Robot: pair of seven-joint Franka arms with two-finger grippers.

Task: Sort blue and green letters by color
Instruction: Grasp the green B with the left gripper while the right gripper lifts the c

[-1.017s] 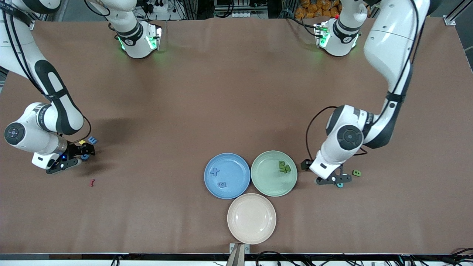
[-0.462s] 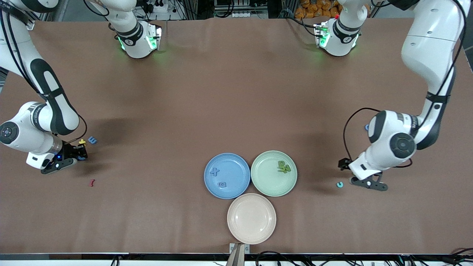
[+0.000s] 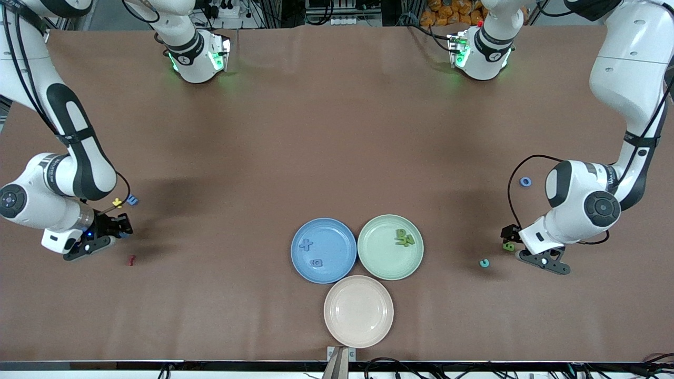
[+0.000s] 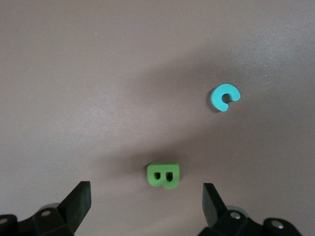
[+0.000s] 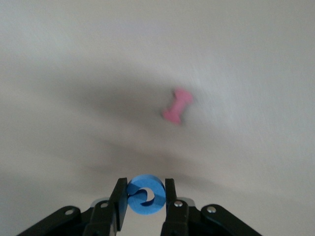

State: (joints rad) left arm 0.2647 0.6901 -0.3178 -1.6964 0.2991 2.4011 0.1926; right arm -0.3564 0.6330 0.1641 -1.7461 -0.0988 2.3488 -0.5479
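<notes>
My right gripper (image 5: 144,197) is shut on a round blue letter (image 5: 145,195), low over the table at the right arm's end (image 3: 122,227). Another blue letter (image 3: 132,200) lies close by. My left gripper (image 4: 146,202) is open, low over a green letter B (image 4: 164,175) that lies just ahead of its fingertips; it is at the left arm's end in the front view (image 3: 513,239). A teal C (image 4: 225,98) lies beside the B. A blue ring letter (image 3: 525,181) lies farther from the camera. The blue plate (image 3: 337,237) holds two blue letters, the green plate (image 3: 379,260) holds green ones (image 3: 405,238).
A yellow letter (image 3: 117,202) lies beside the loose blue one. A dark red letter (image 3: 131,259) lies nearer to the camera than the right gripper and shows in the right wrist view (image 5: 177,105). An empty beige plate (image 3: 358,311) sits nearest to the camera.
My left arm has swung from beside the green plate toward its own end of the table and now hangs over the green B. My right gripper shifted slightly, and has closed on the blue letter.
</notes>
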